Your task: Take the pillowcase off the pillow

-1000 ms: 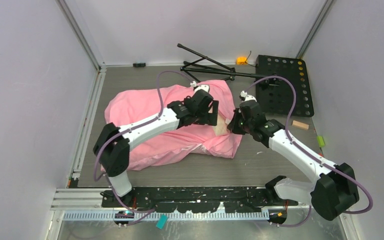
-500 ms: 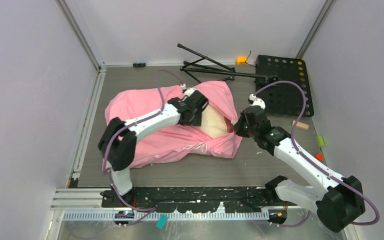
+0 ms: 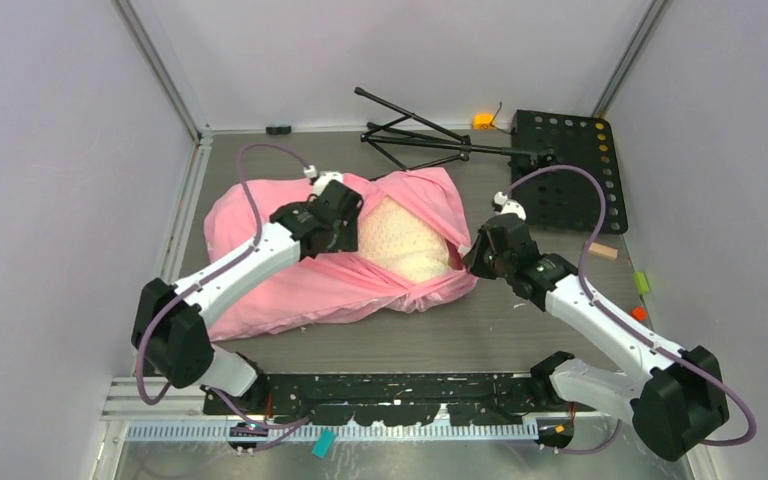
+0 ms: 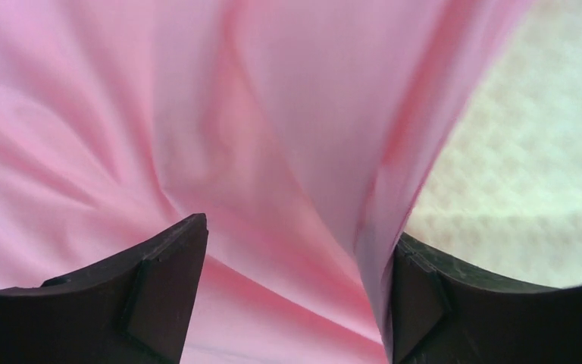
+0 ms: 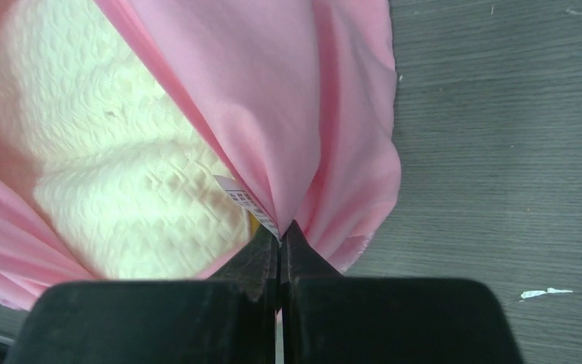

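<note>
The pink pillowcase (image 3: 260, 230) lies across the table with its mouth pulled wide. The cream quilted pillow (image 3: 400, 240) shows through the mouth. My left gripper (image 3: 347, 228) sits at the left rim of the mouth. In the left wrist view its jaws (image 4: 299, 230) stand wide apart, with pink fabric (image 4: 159, 114) between them, the hem draped against the right finger (image 4: 417, 296), and the pillow (image 4: 530, 167) beyond. My right gripper (image 3: 470, 258) is shut on the pillowcase hem (image 5: 303, 114) next to the white tag (image 5: 246, 201), beside the pillow (image 5: 121, 174).
A folded black stand (image 3: 420, 135) lies at the back. A black perforated plate (image 3: 570, 165) sits at the back right, a wooden block (image 3: 600, 250) in front of it. Bare grey tabletop (image 5: 500, 152) lies right of the pillowcase. Walls close in on both sides.
My left gripper has moved left, dragging the pillowcase rim with it. The mouth has widened and more pillow shows. The right gripper has stayed shut on the hem.
</note>
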### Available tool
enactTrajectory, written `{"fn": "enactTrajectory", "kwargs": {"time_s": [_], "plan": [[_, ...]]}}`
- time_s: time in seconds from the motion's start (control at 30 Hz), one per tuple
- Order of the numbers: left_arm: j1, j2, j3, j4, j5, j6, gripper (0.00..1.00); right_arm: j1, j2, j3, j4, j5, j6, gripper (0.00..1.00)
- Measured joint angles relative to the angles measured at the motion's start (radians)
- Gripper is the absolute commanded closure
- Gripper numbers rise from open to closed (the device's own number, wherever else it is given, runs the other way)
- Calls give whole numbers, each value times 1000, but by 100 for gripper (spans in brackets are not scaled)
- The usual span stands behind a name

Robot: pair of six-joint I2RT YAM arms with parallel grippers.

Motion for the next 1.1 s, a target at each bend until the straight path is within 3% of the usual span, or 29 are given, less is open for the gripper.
{"fn": "enactTrajectory", "kwargs": {"time_s": [0.27,0.47,0.67,0.77,0.83,1.0,1.03,1.1], "plan": [[-280,71,262,2,10,105,14,-4,33,0,-7,-23,-2,100],[-360,262,448,4,21,162,12,-5,4,-26,2,-23,26,100],[-381,463,502,2,95,175,1,-5,-51,-69,6,-19,63,100],[-380,544,513,-18,128,164,3,-5,-61,-89,15,-19,85,100],[-379,596,533,-29,140,152,14,-5,-61,-100,16,-19,96,100],[-357,630,546,-45,145,96,85,-5,-53,-114,7,-15,121,100],[-348,621,535,-37,145,94,94,-5,-53,-117,5,-15,125,100],[-327,586,496,-17,149,75,100,-5,-53,-130,6,-17,134,100]]}}
